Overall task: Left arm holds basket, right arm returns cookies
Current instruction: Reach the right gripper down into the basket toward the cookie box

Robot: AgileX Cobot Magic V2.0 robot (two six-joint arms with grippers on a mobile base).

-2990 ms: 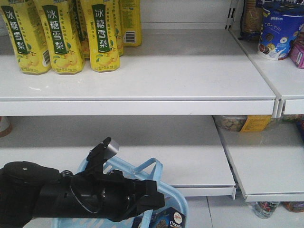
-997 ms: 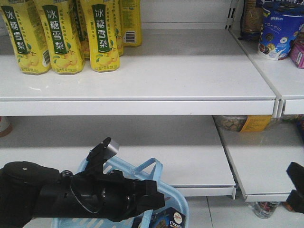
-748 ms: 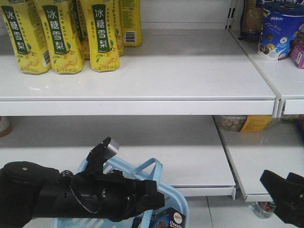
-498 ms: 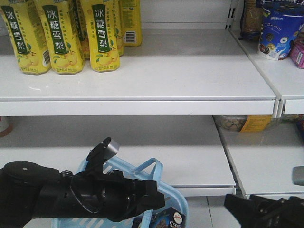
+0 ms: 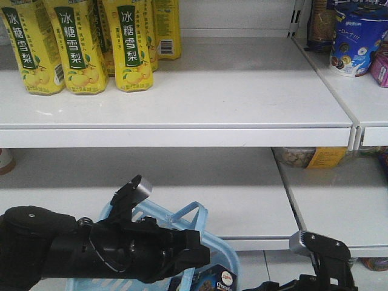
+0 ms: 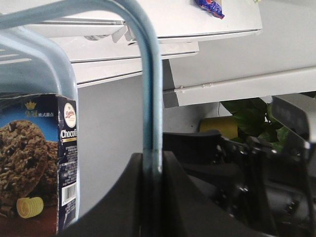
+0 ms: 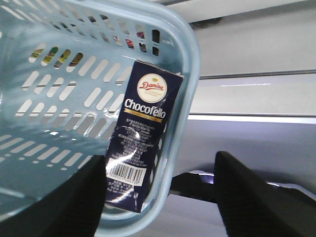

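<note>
My left arm (image 5: 91,248) is low at the left. Its gripper (image 6: 150,170) is shut on a thin loop handle (image 6: 150,94) of the light blue basket (image 5: 213,244). The navy "Chocofello" cookies box (image 7: 140,136) stands upright against the basket's near corner, inside the wall (image 7: 54,94); it also shows in the front view (image 5: 219,280) and the left wrist view (image 6: 37,158). My right arm (image 5: 324,257) is low at the right, beside the basket. Its gripper (image 7: 163,197) is open, its fingers (image 7: 256,197) wide apart, just short of the box and holding nothing.
Yellow pear-drink bottles (image 5: 79,48) stand at the left of the white upper shelf (image 5: 182,136). A round blue tub (image 5: 354,39) and other packs stand on the right-hand shelf. A lower shelf (image 5: 242,200) juts out just behind the basket.
My right arm has come in from the right edge and moved down and left towards the basket. The left arm, the basket and the box have not moved.
</note>
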